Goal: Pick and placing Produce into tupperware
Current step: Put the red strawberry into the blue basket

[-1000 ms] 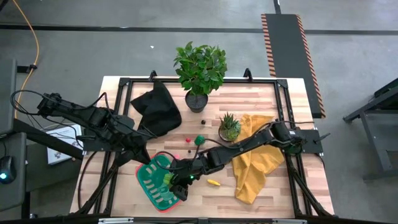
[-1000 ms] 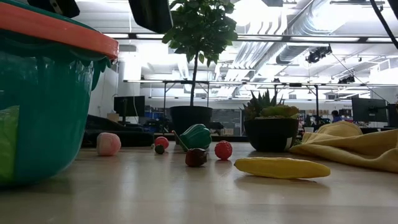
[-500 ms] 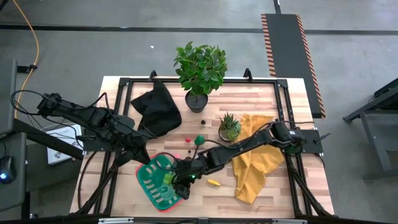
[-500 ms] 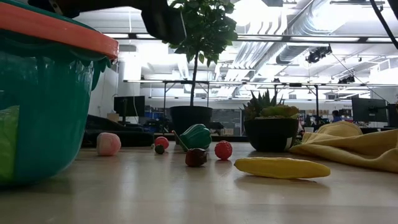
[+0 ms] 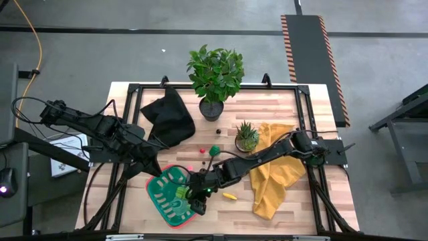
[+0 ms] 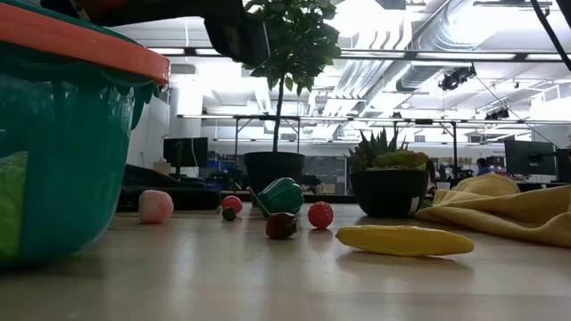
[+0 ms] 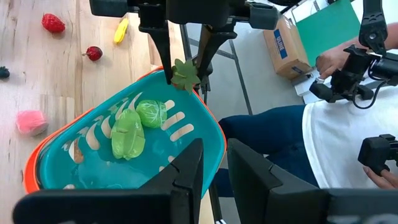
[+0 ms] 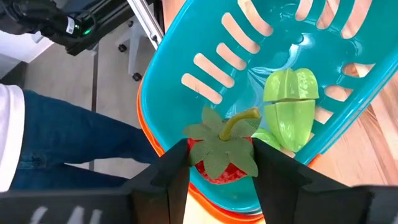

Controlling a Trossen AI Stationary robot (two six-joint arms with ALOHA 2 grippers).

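Note:
The tupperware (image 5: 170, 196) is a green container with a red rim at the table's near left. It holds green produce pieces (image 7: 127, 134) (image 8: 289, 106). My right gripper (image 5: 194, 197) hangs over its right part, shut on a red strawberry with a green leafy cap (image 8: 222, 152). My left gripper (image 5: 152, 171) is above the container's far left corner, a little open and empty. More produce lies on the bare wood to the right: a yellow piece (image 6: 403, 239), red ones (image 6: 320, 215), a pink one (image 6: 155, 206) and a green one (image 6: 281, 194). My left gripper has nothing between its two fingers. It comes in slanting down from the table's left. My right gripper pinches the strawberry's red body (image 8: 214, 175) between its two fingers, slanting down from the right. The strawberry is clear of the container, leafy cap (image 7: 185, 73) toward the wrist.
A black cloth (image 5: 167, 117) and a leafy potted plant (image 5: 215, 73) stand at the far side. A small spiky plant (image 5: 247, 136) and a yellow cloth (image 5: 277, 171) lie to the right. A seated person (image 7: 329, 143) is beyond the table's near edge.
My right gripper has tipped a little further down over the tupperware, the strawberry still between its fingers. My left arm and the container have kept still.

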